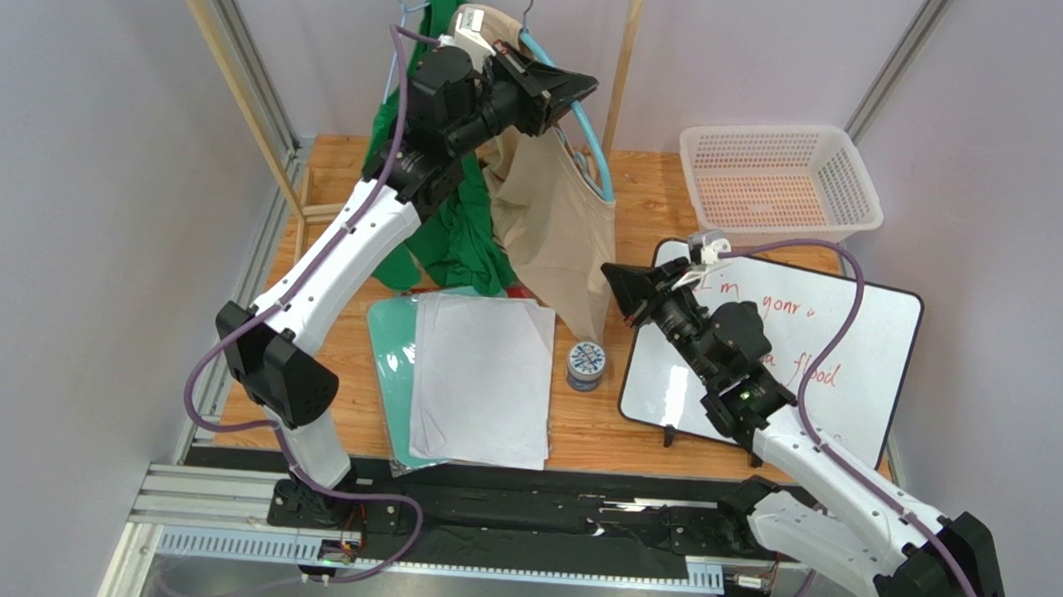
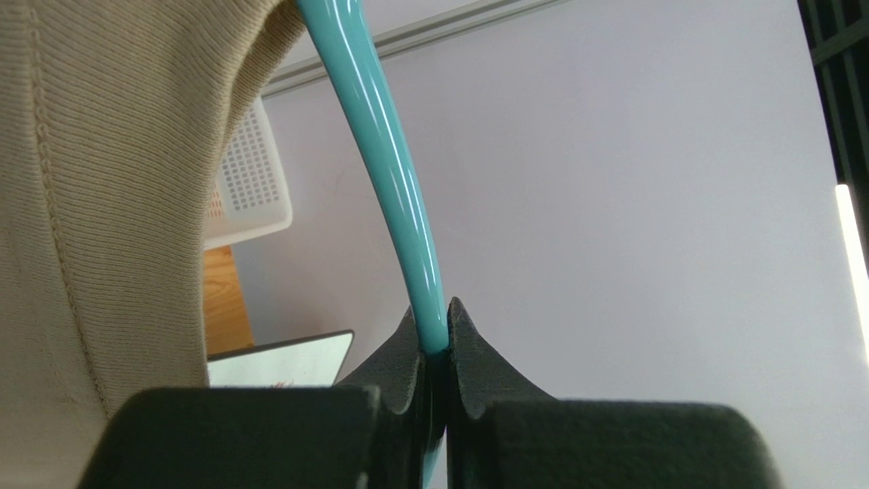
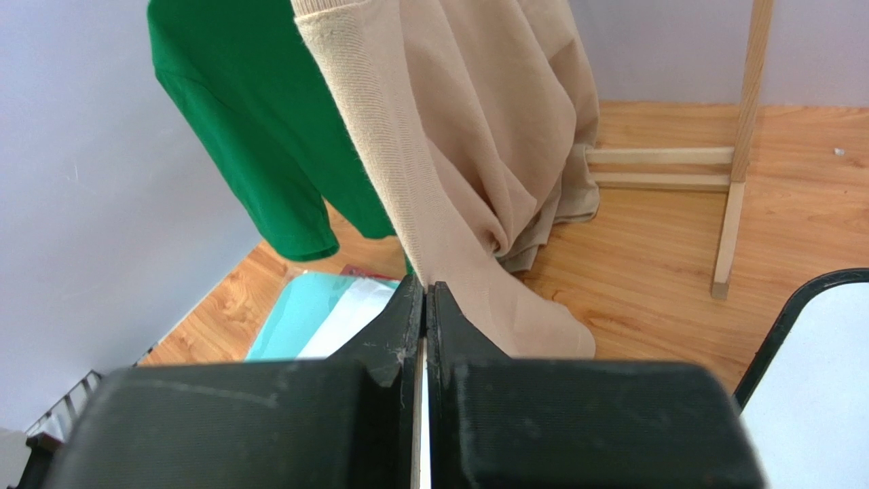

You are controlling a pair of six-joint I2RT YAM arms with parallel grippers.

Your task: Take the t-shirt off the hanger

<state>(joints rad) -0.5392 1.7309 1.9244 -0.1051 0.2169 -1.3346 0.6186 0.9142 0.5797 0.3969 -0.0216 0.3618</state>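
Wooden table (image 1: 638, 195), back rack: we see the tan t-shirt (image 1: 554, 232) hanging from a teal hanger (image 2: 393, 173), which the left gripper (image 2: 437, 326) pinches. The right gripper (image 3: 424, 295), pressed together, meets the hem; whether it has caught cloth we cannot tell. Next, we judge, comes a downward pull. A green garment (image 1: 445, 226) crowds alongside.

Beige ribbed-knit t-shirt (image 1: 554, 232) on glossy teal plastic hanger (image 2: 393, 173). Far left: plain green fabric garment (image 1: 458, 240). Far right: white perforated plastic basket (image 1: 780, 182). Right: black-framed white board (image 1: 821, 355), red handwriting. Light-brown wood-grain surface (image 1: 645, 189). Left pincer (image 2: 437, 336), right pincer (image 3: 424, 306): matte black.
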